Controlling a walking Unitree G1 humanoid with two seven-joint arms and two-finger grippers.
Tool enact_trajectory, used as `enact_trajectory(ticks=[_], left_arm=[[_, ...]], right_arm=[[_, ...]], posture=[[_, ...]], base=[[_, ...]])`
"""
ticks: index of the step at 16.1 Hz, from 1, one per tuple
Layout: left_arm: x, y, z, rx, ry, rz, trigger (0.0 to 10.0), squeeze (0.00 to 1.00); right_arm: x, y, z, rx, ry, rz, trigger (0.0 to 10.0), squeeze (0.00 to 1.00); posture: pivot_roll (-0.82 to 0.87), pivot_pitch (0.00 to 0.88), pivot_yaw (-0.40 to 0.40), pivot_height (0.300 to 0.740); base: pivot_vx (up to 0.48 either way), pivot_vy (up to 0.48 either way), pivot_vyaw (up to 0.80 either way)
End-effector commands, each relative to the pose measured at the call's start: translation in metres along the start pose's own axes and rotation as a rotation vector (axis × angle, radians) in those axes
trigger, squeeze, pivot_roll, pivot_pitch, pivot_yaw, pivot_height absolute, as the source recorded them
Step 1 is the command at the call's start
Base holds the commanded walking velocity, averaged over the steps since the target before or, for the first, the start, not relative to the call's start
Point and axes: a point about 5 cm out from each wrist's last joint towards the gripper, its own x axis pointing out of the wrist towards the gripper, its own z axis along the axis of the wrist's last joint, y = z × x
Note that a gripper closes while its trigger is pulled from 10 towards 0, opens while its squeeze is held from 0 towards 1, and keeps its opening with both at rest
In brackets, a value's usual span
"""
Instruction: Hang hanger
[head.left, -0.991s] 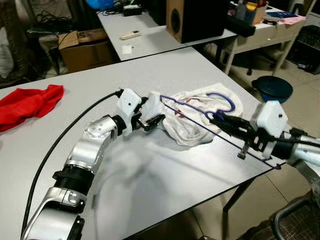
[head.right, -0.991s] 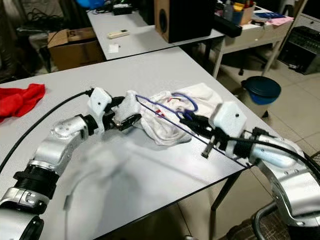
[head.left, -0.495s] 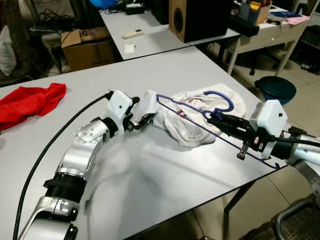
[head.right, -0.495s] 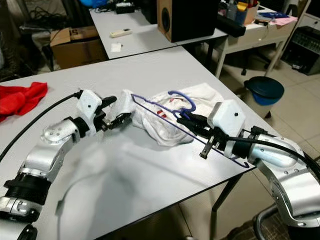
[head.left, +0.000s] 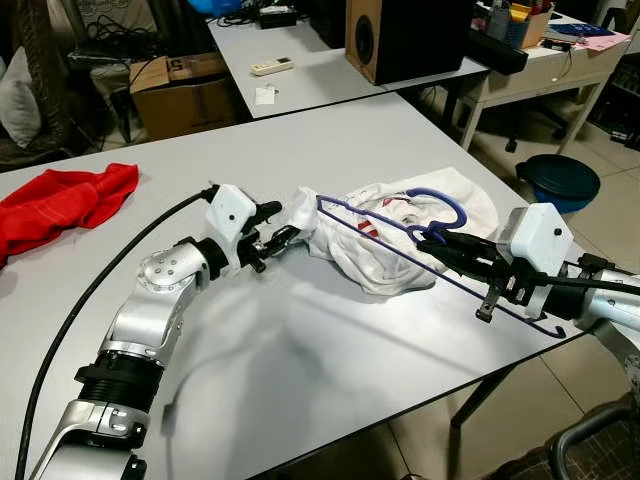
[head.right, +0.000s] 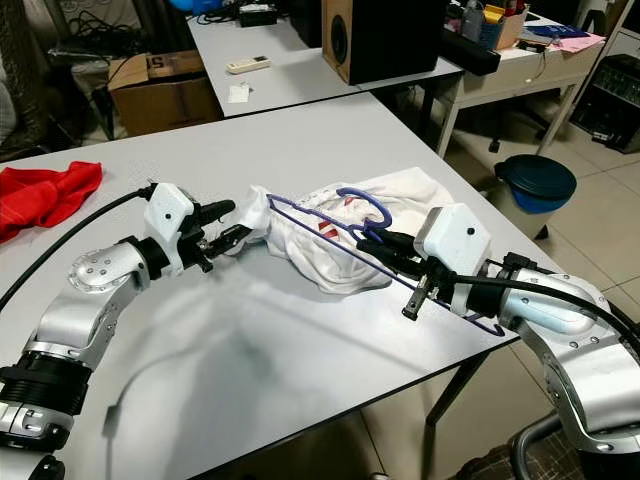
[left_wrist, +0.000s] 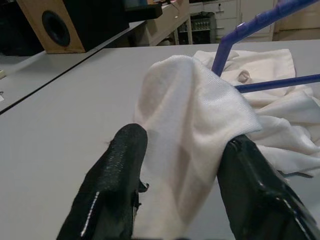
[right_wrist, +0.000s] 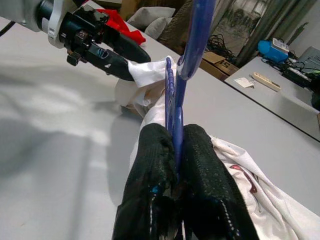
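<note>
Robot readies a shirt for the hanger

The right pincer (right_wrist: 176, 165), fingers pressed together on the blue hanger (head.left: 400, 230), holds it by the base of its hook, just over the table (head.left: 330, 350) near the right-hand edge. The hanger's long bar runs from beside that arm toward the left pincer (left_wrist: 182, 165), whose black fingers are open around a fold of the white shirt (head.left: 385, 250) at the bar's far tip. The shirt lies bunched on the table under the frame, between the two arms. With the cloth already at the hanger's near corner, the left arm looks best placed to draw it over the tip.
</note>
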Motion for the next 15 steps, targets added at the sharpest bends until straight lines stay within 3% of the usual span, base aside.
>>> enact_trajectory(ticks=[1, 8, 10, 15], left_arm=[[0.003, 0.002, 0.007, 0.008, -0.014, -0.003, 0.0, 0.0], [0.01, 0.009, -0.002, 0.044, 0.062, 0.108, 0.0, 0.0], [0.012, 0.017, 0.006, 0.039, 0.028, 0.155, 0.0, 0.0], [0.013, 0.019, 0.014, -0.005, -0.036, 0.142, 0.0, 0.0]], right_arm=[[0.0, -0.001, 0.003, -0.012, -0.006, 0.01, 10.0, 0.0], [0.003, 0.0, 0.007, -0.013, -0.027, 0.016, 10.0, 0.0], [0.003, 0.001, 0.006, -0.011, -0.029, 0.017, 10.0, 0.0], [0.004, 0.001, 0.005, -0.007, -0.027, 0.017, 10.0, 0.0]], posture=[[-0.02, 0.0, 0.07, 0.74], [-0.02, 0.0, 0.073, 0.74], [-0.02, 0.0, 0.076, 0.74], [-0.02, 0.0, 0.083, 0.74]], base=[[0.0, 0.0, 0.0], [0.0, 0.0, 0.0], [0.0, 0.0, 0.0], [0.0, 0.0, 0.0]])
